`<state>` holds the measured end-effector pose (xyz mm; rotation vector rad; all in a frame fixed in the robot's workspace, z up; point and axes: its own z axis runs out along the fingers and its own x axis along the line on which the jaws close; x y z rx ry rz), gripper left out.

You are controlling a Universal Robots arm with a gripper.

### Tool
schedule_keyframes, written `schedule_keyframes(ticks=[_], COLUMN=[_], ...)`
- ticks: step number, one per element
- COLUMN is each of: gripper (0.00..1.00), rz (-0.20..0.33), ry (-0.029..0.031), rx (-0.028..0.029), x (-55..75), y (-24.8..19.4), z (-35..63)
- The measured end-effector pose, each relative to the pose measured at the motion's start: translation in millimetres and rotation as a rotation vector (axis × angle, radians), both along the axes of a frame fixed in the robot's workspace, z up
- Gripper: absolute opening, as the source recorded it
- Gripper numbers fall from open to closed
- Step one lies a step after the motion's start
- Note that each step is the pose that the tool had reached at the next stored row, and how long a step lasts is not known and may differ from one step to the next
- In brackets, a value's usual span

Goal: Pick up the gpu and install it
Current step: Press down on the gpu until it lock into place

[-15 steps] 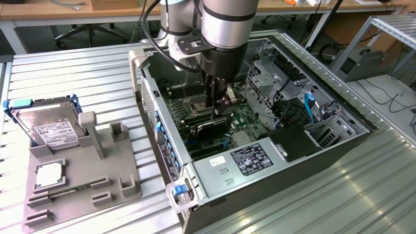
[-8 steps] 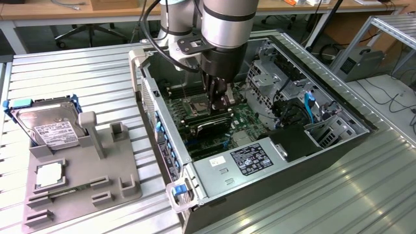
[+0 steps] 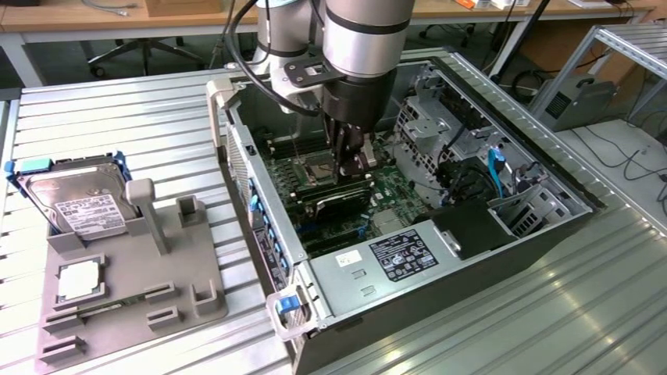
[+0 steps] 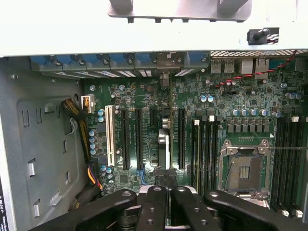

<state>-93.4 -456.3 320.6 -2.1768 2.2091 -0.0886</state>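
- Lab backdrop: wooden desks along the far wall, loose cables, everything sitting on a ribbed silvery metal table (image 3: 125,117).
- Exterior view's left: grey plastic parts fixture with upright posts (image 3: 136,258) lies flat on the table.
- Boxy silver hard drive with white label and blue frame (image 3: 78,199) sits at the fixture's far end; small square silver chip (image 3: 80,280) rests in a pocket nearer the camera.
- Centre: open black-and-silver tower PC case (image 3: 417,258) lying on its side, green motherboard (image 3: 386,191) facing up, silver power supply with a black label (image 3: 401,254) at the near end.
- Silver-and-black robot arm (image 3: 360,47) reaches down into the case.
- Black two-finger gripper (image 3: 349,164) is pinched closed on the thin dark grey-black gpu card with silvery edge (image 3: 339,195).
- Card stands on edge over the motherboard slots, just beside the empty CPU socket (image 4: 245,168). Can't tell if it's fully seated.
- Wrist view: card edge-on (image 4: 163,147) between the black expansion slots, running from the fingertips towards the rear bracket row (image 4: 120,62).
- Exterior view's right: drive cage with a blue cable (image 3: 495,168) inside the case; grey box (image 3: 579,101) on the floor beyond.
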Motion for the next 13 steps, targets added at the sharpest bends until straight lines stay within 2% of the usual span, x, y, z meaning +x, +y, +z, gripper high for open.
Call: schedule_keyframes(ticks=[7, 13], gripper=[0.11, 0.11], rz=[-0.001, -0.002], ry=[-0.0001, 0.0], rx=[0.0001, 0.0], x=[-4.8, -5.3], y=[2.0, 2.9], z=[-1.0, -9.1])
